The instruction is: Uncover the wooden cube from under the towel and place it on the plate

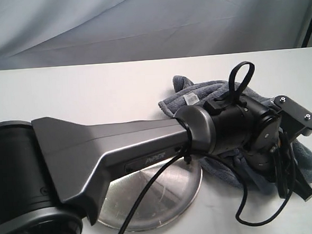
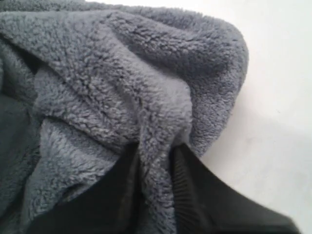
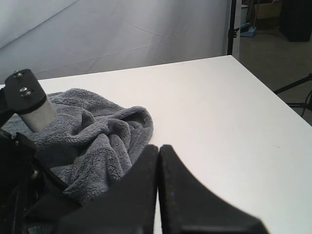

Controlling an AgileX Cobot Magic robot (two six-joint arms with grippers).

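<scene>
Here the left pincer (image 2: 155,165), reaching across the plate (image 1: 153,199), pinches the towel (image 2: 122,73).

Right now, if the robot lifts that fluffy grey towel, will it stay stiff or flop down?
Probably floppy: the towel lies in soft folds and bunches where the left gripper pinches it. It is likely light too, being fluffy plush. It shouldn't slip easily, since the pile looks grippy.
</scene>
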